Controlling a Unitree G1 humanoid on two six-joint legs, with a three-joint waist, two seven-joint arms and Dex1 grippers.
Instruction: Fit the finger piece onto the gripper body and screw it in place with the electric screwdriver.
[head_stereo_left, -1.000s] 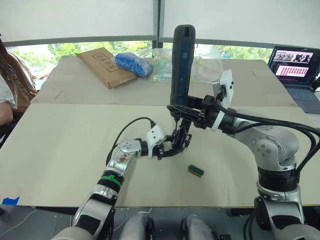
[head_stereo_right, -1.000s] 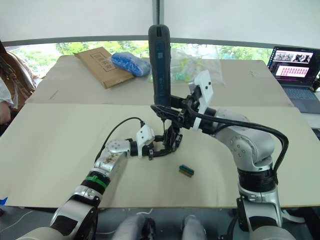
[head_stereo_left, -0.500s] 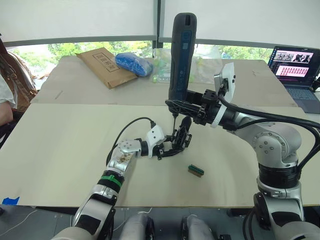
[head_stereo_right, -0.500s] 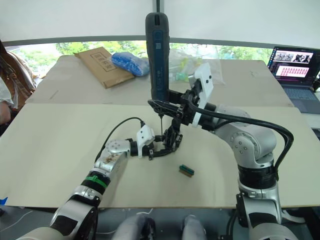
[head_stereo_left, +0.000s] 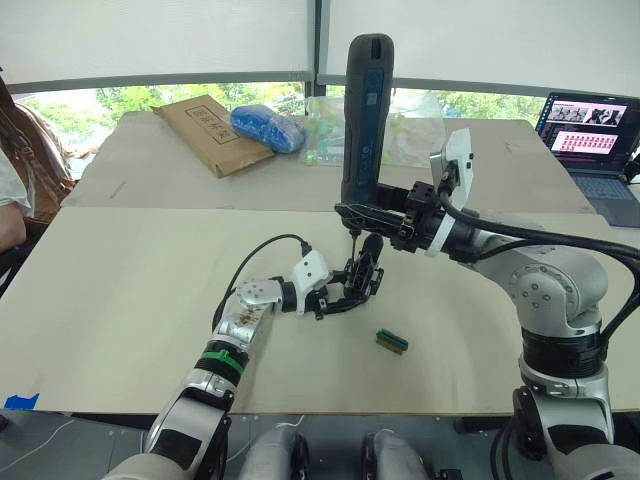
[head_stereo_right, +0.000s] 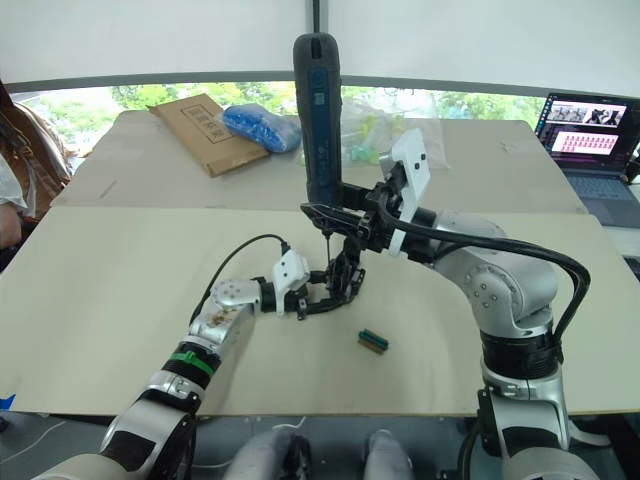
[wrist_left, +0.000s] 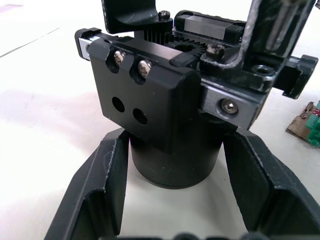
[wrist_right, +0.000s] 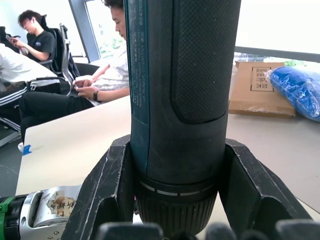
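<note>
While my left gripper (head_stereo_left: 335, 298) clamps the gripper body (head_stereo_left: 362, 277) on the table (head_stereo_left: 120, 290), my right gripper (head_stereo_left: 385, 217), closed on the screwdriver (head_stereo_left: 364, 120), has lowered the bit again after a brief lift, so I judge driving is resuming.

Daylight comes in from the windows (head_stereo_left: 200, 98) behind the far edge of the table (head_stereo_left: 120, 290), under pale drawn blinds, and it is bright and even. The tabletop reads washed-out cream, with only soft, short shadows beneath the arms. In the left wrist view the surface beyond the fingers (wrist_left: 95, 195) is nearly blown out to white, and the silver screws (wrist_left: 131, 60) above them catch small glints. In the right wrist view the electric screwdriver (wrist_right: 180, 100) between the fingers is backlit and dark, while the people (wrist_right: 75, 85) beyond are slightly soft. The laptop screen (head_stereo_left: 588, 125) glows.
</note>
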